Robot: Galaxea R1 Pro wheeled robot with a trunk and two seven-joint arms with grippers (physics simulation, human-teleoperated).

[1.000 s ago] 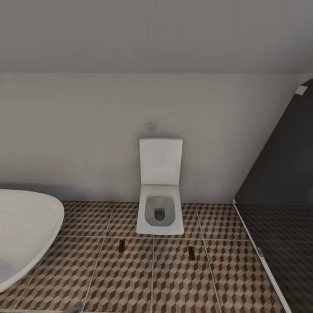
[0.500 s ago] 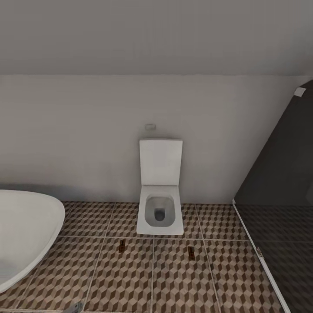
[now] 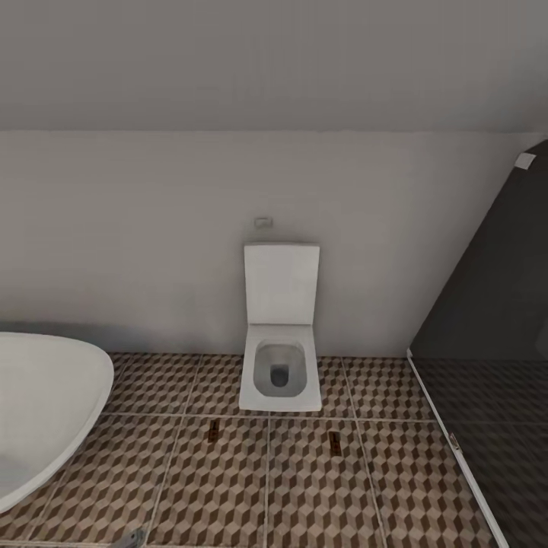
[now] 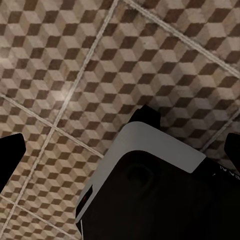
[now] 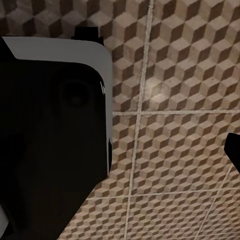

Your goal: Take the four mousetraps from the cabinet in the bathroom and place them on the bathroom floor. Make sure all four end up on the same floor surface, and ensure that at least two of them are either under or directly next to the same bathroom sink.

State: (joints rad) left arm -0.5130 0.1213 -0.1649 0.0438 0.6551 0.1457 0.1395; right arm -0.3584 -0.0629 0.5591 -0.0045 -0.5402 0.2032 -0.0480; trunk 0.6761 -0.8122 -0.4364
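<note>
Your left gripper [image 4: 120, 150] hangs wide open and empty over the bathroom floor [image 4: 65, 60]; your right gripper's spread I cannot tell. In the head view two small dark-marked mousetraps [image 3: 214, 430] [image 3: 334, 441] lie flat on the cube-patterned tiles at 6 o'clock of the toilet [image 3: 280, 365], bathtub [image 3: 46, 403] at 9, dark shower screen [image 3: 495, 304] at 3.

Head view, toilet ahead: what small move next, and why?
Probably turn the base to search onward: ahead stand the toilet, bathtub and shower glass, two small brown pieces lie on the bathroom floor, and the left claw hangs open, empty.
</note>
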